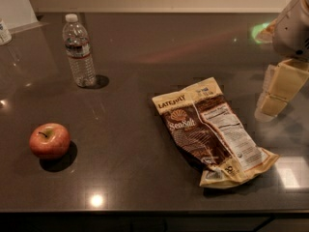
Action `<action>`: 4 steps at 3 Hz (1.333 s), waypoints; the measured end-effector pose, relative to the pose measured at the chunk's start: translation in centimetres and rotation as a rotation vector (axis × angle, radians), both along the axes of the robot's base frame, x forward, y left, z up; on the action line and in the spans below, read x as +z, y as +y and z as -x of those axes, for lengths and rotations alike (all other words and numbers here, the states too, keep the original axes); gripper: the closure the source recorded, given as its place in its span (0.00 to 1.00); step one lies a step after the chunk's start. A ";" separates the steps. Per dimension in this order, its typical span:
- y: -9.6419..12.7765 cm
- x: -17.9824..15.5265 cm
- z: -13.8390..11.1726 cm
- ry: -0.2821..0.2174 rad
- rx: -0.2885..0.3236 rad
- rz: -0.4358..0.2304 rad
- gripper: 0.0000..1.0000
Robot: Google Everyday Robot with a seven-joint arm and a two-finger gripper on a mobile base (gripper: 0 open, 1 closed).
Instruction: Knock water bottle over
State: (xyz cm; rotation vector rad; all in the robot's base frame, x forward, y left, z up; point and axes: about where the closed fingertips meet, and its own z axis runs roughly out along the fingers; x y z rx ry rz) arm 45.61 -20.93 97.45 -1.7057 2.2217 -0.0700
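Observation:
The water bottle [78, 50] stands upright at the far left of the dark countertop [145, 57]. It is clear and ribbed, with a white cap and a thin dark-and-red label band. My gripper [273, 100] hangs at the right edge of the view, well above the counter. It is far from the bottle and to the right of a chip bag. It holds nothing that I can see.
A brown and cream chip bag [212, 132] lies flat between the gripper and the bottle. A red apple [49, 140] sits at the front left. A small container [4, 32] shows at the far left edge. The counter's front edge runs along the bottom.

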 end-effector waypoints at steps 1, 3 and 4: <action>1.7 -0.5 -3.6 -0.002 0.002 -0.056 0.00; 7.6 -0.7 -11.6 -0.040 0.040 -0.203 0.00; 13.2 -0.9 -15.2 -0.066 0.094 -0.311 0.00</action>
